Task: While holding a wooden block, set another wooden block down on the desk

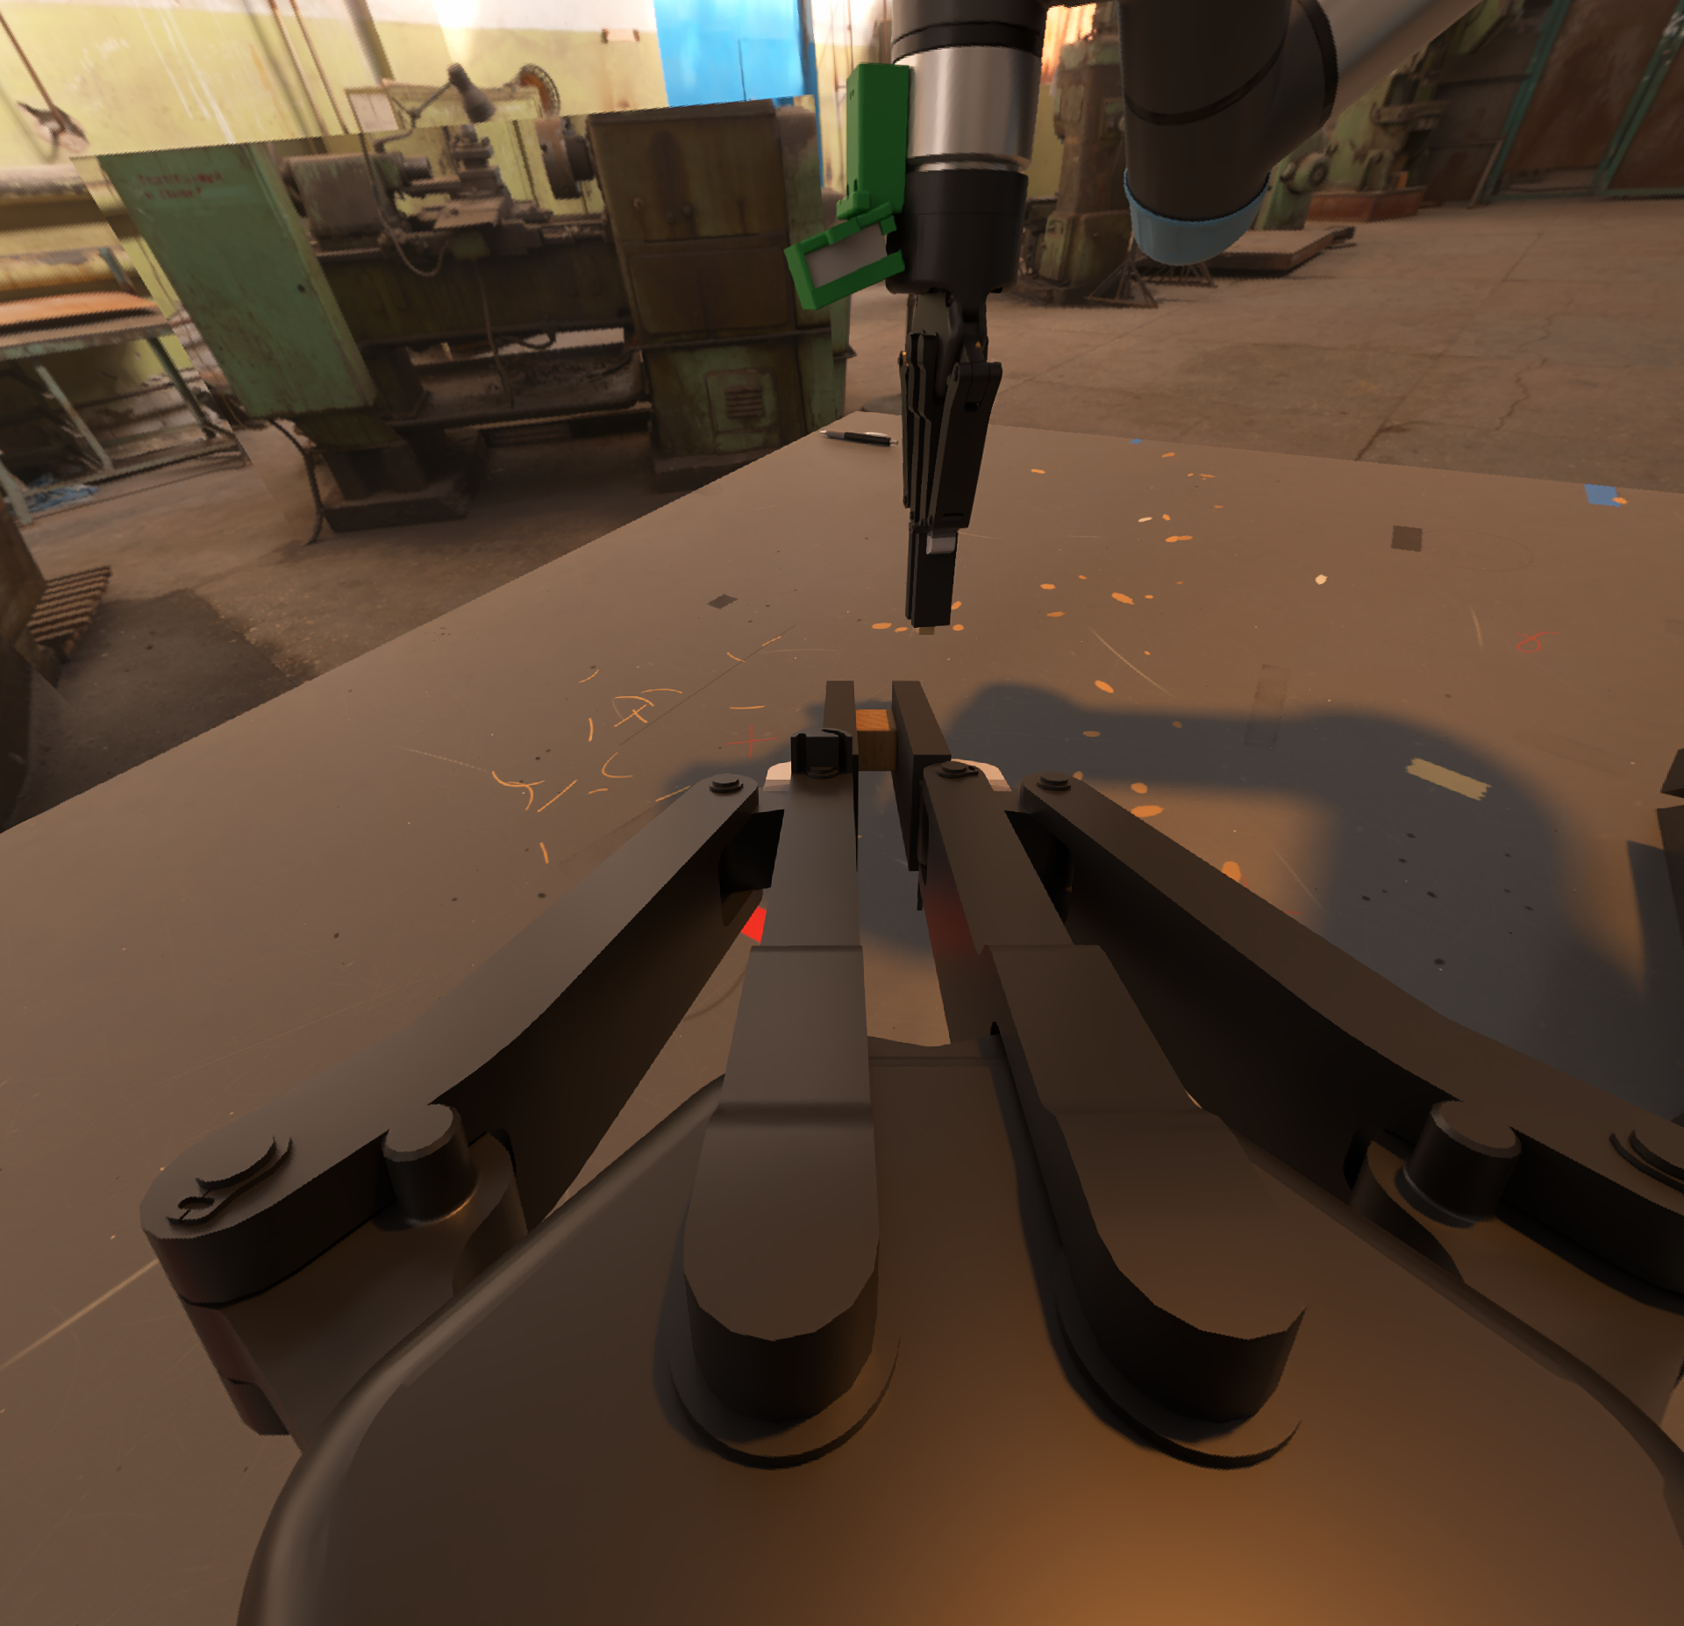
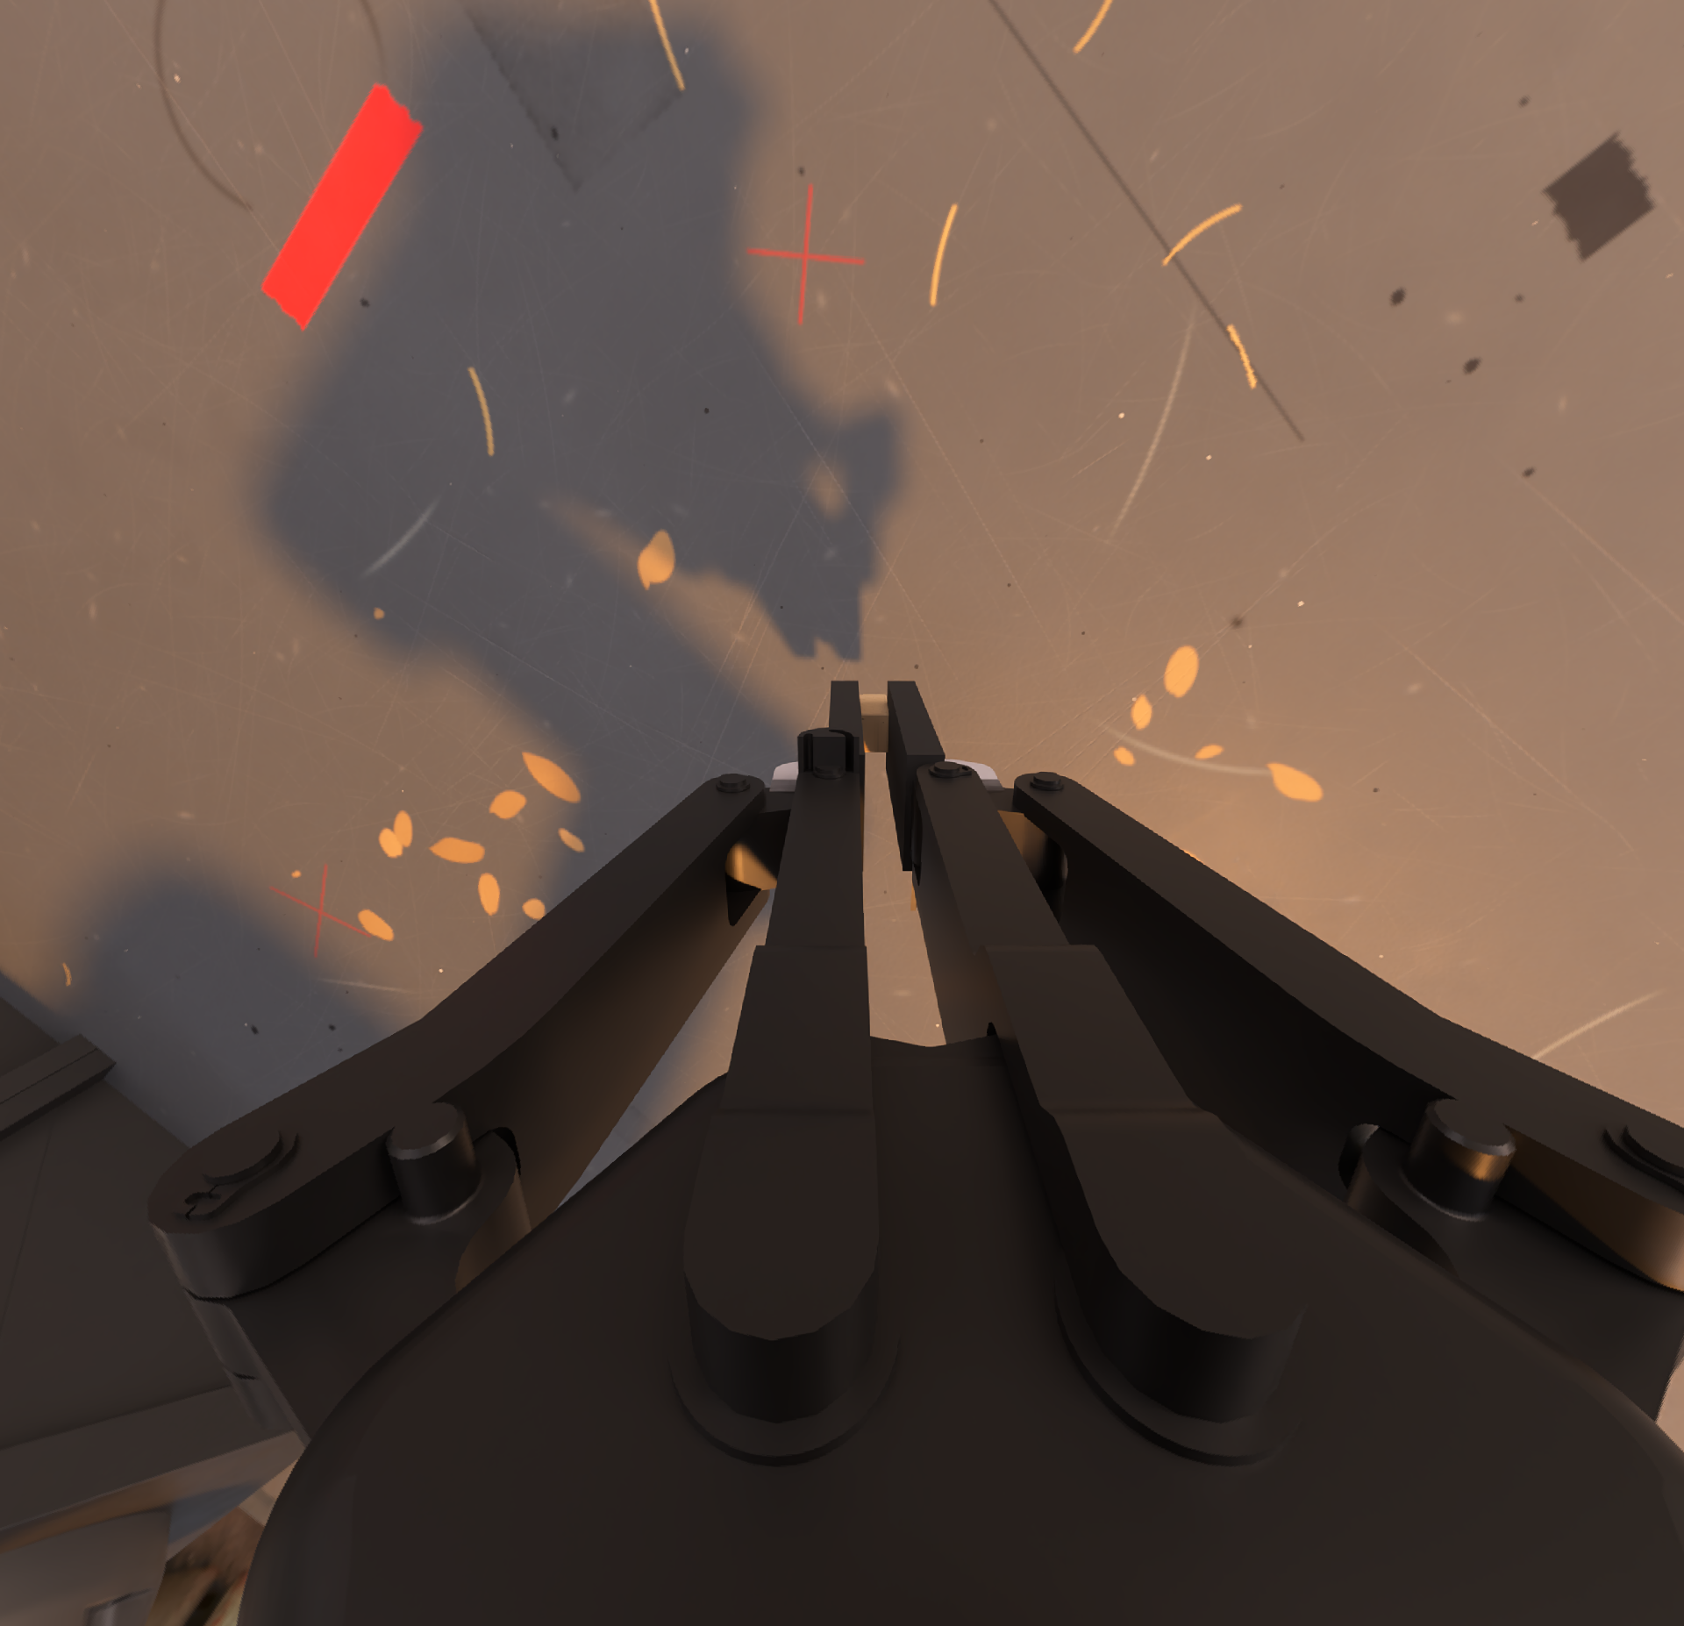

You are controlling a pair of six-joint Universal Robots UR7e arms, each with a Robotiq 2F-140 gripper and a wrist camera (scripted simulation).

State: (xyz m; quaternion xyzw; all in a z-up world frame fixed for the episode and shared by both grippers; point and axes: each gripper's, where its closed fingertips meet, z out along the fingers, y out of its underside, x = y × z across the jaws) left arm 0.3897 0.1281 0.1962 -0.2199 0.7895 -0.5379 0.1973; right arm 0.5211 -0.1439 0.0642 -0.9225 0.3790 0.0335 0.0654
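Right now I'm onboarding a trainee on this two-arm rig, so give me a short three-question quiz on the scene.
1. True or false: the left gripper is shut on a wooden block.
2. What colour is the tape strip on the desk in the right wrist view? A red, B green, C white.
3. What lies at the desk's far edge, behind the right gripper in the left wrist view?

Key: 1 true; 2 A; 3 a pen.

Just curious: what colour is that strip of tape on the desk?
Bright red. The tape strip lies flat on the brown desk, clearest in the right wrist view.
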